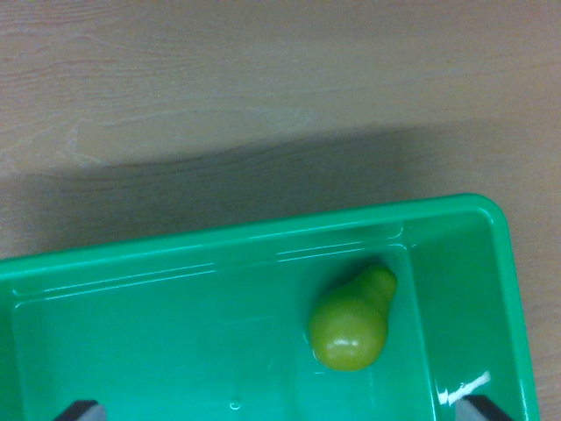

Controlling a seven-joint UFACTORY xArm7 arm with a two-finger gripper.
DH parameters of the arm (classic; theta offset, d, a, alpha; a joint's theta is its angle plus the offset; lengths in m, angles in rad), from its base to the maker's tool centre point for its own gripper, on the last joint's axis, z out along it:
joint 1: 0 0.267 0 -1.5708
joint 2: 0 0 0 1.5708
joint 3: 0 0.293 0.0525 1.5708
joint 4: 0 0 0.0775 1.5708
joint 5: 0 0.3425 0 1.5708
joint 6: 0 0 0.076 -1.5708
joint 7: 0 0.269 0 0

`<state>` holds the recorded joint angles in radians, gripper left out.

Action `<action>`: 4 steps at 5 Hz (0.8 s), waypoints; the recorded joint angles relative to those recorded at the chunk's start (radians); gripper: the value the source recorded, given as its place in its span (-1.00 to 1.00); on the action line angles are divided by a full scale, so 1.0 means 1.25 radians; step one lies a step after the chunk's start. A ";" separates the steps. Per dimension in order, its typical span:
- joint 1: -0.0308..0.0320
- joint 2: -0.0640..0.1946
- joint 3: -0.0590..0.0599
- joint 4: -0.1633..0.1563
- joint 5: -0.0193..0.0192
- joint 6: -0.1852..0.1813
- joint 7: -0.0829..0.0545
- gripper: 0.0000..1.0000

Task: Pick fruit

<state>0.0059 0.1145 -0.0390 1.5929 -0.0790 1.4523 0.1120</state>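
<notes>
A yellow-green pear (pixel 351 323) lies on the floor of a green plastic bin (pixel 263 235), close to the bin's wall on the wrist view's right, its narrow end pointing up and to the right. Only the two dark fingertips of my gripper (pixel 282 410) show, at the bottom edge: one fingertip (pixel 79 410) on the wrist view's left and the other on the right. They stand far apart, so the gripper is open with nothing between them. The pear sits above the line between the fingertips, nearer the right one.
The bin rests on a light wooden tabletop (pixel 263 79) that fills the upper half of the view. A dark shadow falls on the wood just beyond the bin's far rim. The bin's right wall (pixel 513 307) rises steeply beside the pear.
</notes>
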 joint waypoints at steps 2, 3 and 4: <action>-0.0054 0.014 -0.003 -0.022 0.0042 -0.029 0.022 -1.00; -0.0054 0.014 -0.003 -0.022 0.0042 -0.029 0.022 -1.00; -0.0111 0.029 -0.007 -0.044 0.0086 -0.059 0.046 -1.00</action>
<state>-0.0080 0.1507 -0.0479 1.5373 -0.0682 1.3779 0.1690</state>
